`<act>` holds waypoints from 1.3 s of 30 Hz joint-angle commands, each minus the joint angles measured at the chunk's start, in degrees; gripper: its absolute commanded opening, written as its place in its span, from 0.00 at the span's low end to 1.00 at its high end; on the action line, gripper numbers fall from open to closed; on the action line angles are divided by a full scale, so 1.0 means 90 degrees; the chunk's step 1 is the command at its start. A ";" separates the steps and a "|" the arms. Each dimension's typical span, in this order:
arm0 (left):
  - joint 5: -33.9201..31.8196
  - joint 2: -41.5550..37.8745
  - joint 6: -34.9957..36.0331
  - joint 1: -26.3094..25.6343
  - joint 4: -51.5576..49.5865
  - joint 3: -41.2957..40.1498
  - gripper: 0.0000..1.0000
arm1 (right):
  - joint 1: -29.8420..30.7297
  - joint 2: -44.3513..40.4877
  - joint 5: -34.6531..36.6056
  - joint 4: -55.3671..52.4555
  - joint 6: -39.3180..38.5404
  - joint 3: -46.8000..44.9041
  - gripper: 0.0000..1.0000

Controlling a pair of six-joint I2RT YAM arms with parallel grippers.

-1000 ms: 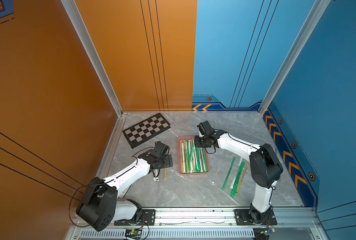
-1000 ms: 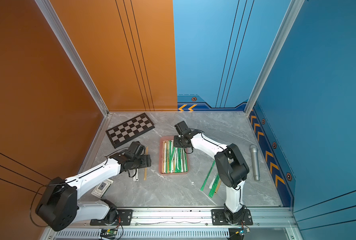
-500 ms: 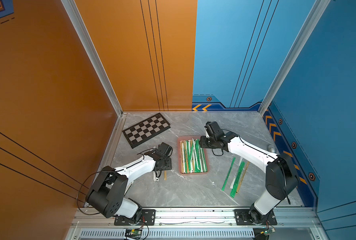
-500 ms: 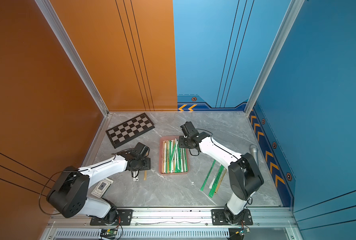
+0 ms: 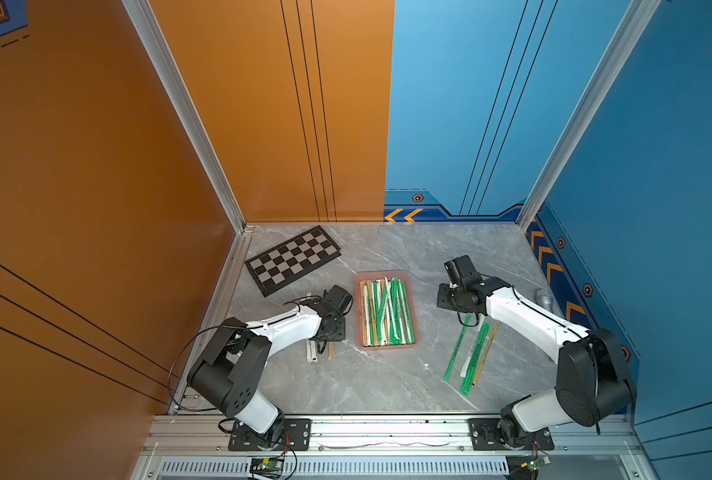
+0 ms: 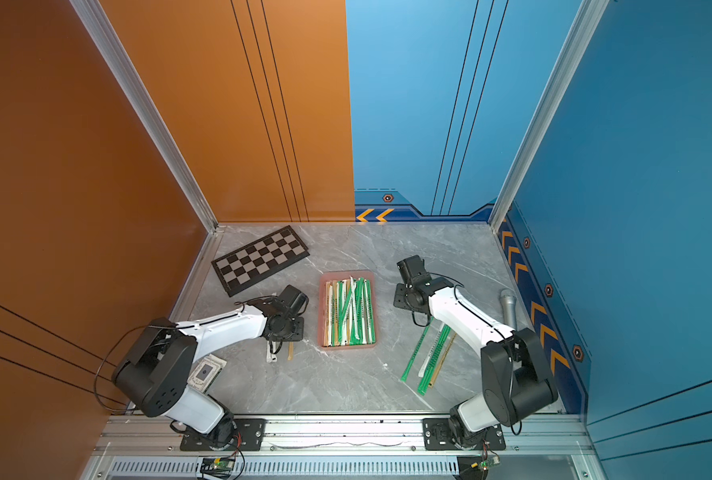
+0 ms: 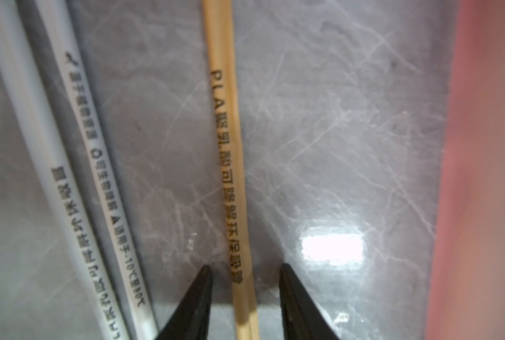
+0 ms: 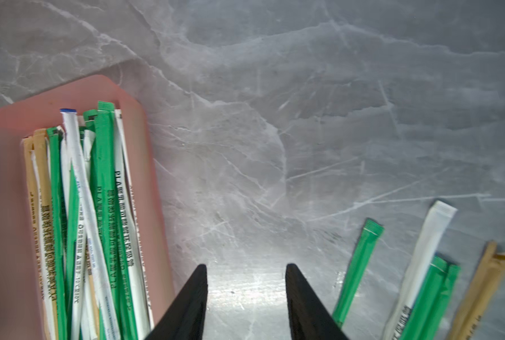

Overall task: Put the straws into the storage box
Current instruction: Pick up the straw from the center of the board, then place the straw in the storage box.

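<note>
Mostly done: the storage box (image 5: 385,346) is holding the bulk of the straws (image 5: 387,311). Left gripper (image 7: 244,265), jaws apart, is straddling a tan straw (image 7: 227,147), two white straws (image 7: 81,123) lying just beside it; right gripper (image 8: 246,265), jaws apart and empty, is hovering between box and several loose straws (image 8: 360,265).

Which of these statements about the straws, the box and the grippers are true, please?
1. The left gripper straddles a tan straw lying on the table. True.
2. The right gripper holds a green straw. False: it is open over bare table, holding nothing.
3. The storage box is empty. False: many straws lie in it.
4. Loose straws lie on the table outside the box. True.
</note>
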 commanded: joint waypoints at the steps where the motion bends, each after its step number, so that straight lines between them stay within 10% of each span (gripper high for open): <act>1: -0.0130 0.0194 0.0042 -0.0032 -0.0229 0.0097 0.30 | -0.0226 -0.0414 0.0247 -0.0350 0.0101 -0.0326 0.46; 9: -0.0029 0.0043 -0.0019 0.0059 -0.0212 0.0018 0.10 | -0.1102 -0.1004 0.0185 -0.0632 0.0125 -0.0953 0.46; 39: 0.0766 -0.0471 -0.0438 -0.0968 0.0578 0.1463 0.11 | -0.1220 -0.1097 -0.0304 -0.0772 0.0420 -0.2102 0.21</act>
